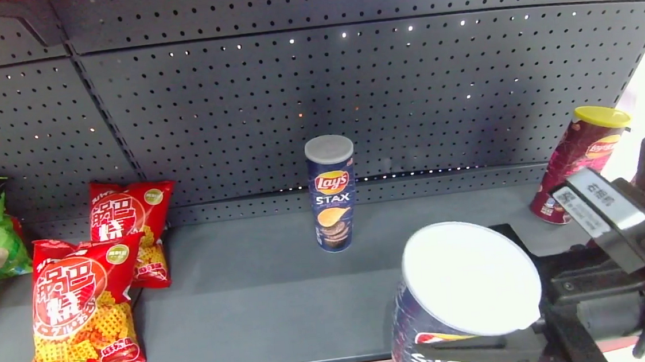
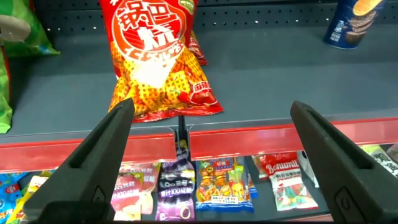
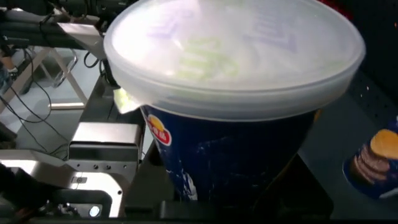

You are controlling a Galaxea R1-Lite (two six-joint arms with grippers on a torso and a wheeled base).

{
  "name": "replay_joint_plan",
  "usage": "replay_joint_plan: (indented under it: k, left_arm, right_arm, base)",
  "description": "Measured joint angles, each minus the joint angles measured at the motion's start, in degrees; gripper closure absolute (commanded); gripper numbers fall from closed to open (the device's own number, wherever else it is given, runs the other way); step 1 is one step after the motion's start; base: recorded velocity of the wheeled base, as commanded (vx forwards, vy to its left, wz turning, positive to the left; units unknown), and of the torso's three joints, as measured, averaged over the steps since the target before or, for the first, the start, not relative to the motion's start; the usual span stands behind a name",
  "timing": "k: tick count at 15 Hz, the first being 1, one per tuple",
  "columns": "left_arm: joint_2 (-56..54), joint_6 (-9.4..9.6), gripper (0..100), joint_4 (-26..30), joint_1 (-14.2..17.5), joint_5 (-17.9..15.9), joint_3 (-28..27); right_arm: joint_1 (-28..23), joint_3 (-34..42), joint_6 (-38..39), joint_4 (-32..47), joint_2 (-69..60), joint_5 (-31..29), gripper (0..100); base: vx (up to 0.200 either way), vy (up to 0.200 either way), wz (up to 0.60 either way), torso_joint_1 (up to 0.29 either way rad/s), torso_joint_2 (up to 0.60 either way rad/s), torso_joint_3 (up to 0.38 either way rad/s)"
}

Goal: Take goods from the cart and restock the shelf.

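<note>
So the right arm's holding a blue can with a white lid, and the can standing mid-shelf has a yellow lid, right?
No: the mid-shelf can has a grey lid, as the head view shows; the yellow lid is on the red can at the right end. The right arm does hold the white-lidded blue can.

Held can (image 1: 471,276): dark blue tube, white lid uppermost, gripped at the front edge of the shelf (image 1: 240,302), right of centre.
Blue can (image 1: 332,194): grey-lidded, stood upright mid-shelf.
Maroon can (image 1: 580,161): yellow-lidded, tilted, at the right end.
Red bags (image 1: 82,315): two, overlapped, at the left.
</note>
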Motion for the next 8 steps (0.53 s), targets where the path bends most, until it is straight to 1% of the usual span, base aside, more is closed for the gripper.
replay_joint_plan:
  k: [3,8]
  left_arm:
    - [0.0,-0.02,0,0.0,0.0,0.0,0.0]
    - [0.0,-0.06,0,0.0,0.0,0.0,0.0]
  right_arm:
    - [1.9,-3.8,0.2,0.0,3.5,-0.3,100]
    - [1.9,-6.0,0.5,-0.3,8.0,-0.3,100]
  base:
    - [0.000,0.000,0.00,0.000,0.00,0.000]
    - [0.000,0.000,0.00,0.000,0.00,0.000]
